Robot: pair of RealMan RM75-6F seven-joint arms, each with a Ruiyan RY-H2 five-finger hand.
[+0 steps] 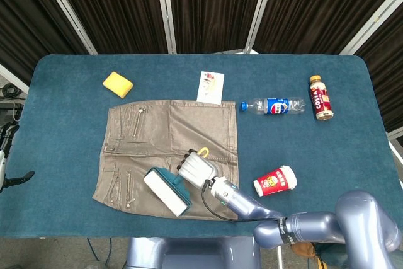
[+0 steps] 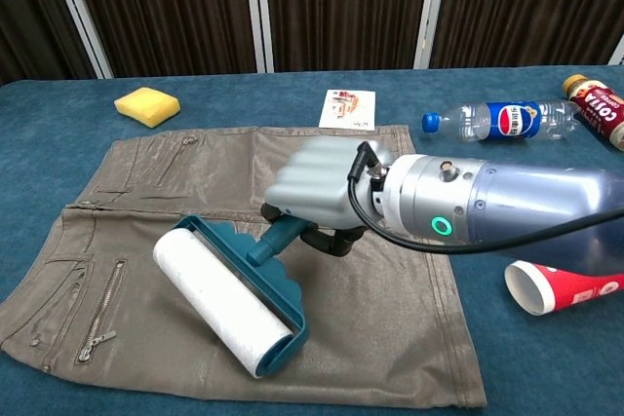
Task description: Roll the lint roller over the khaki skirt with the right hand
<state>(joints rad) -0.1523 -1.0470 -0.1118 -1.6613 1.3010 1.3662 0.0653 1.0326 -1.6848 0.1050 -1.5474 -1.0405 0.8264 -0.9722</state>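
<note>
My right hand (image 2: pixel 314 185) is wrapped around the teal handle of the lint roller (image 2: pixel 230 302), fingers clamped on it, and the white roll sits low in the frame over the lower middle of the khaki skirt (image 2: pixel 195 202) (whether the roll is pressing on the cloth or just above it I cannot tell). The skirt lies flat across the blue table (image 1: pixel 63 92), waistband toward the left of the frame, zips showing. In the head view the roller (image 1: pixel 167 191) is near the skirt's bottom edge, with my hand (image 1: pixel 196 169) just right of it. My left hand (image 1: pixel 9 174) only peeks in at the far left edge, open and empty. Around the skirt: a yellow sponge (image 1: pixel 118 84) upper left, a small card (image 1: pixel 210 87) above it, a cola bottle (image 1: pixel 273 106) and a brown drink bottle (image 1: pixel 320 97) to the upper right, a red paper cup (image 1: pixel 274 181) on its side at right.
</note>
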